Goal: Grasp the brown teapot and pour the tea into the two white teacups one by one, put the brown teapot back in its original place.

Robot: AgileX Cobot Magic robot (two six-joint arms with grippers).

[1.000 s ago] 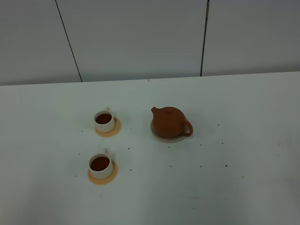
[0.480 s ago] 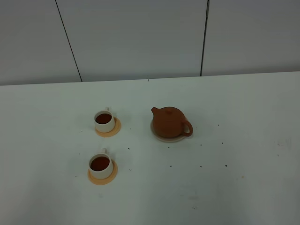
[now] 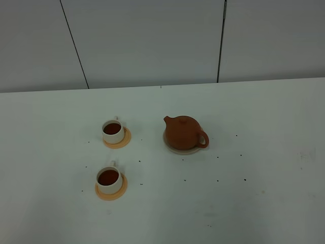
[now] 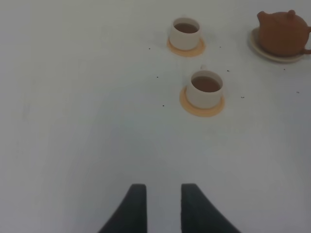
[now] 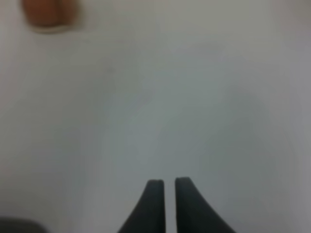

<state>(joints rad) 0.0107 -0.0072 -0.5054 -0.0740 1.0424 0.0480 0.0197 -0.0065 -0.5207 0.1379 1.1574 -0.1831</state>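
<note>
The white bench [image 3: 254,203] carries everything, dotted with small dark specks. Taking the brown teapot [image 3: 185,131] as the landmark: it sits upright on its pale beige saucer [image 3: 177,149], spout toward the cups, loop handle on the opposite side. Both white teacups lie off its spout side, each on an orange coaster and filled with dark tea. The far teacup [image 3: 112,131] is nearer the teapot; the near teacup [image 3: 109,179] sits further away.

The left fingers [image 4: 159,208] stand a narrow gap apart, holding nothing, well away from the teapot. The right fingers [image 5: 169,204] are nearly together and hold nothing; that view is blurred.
</note>
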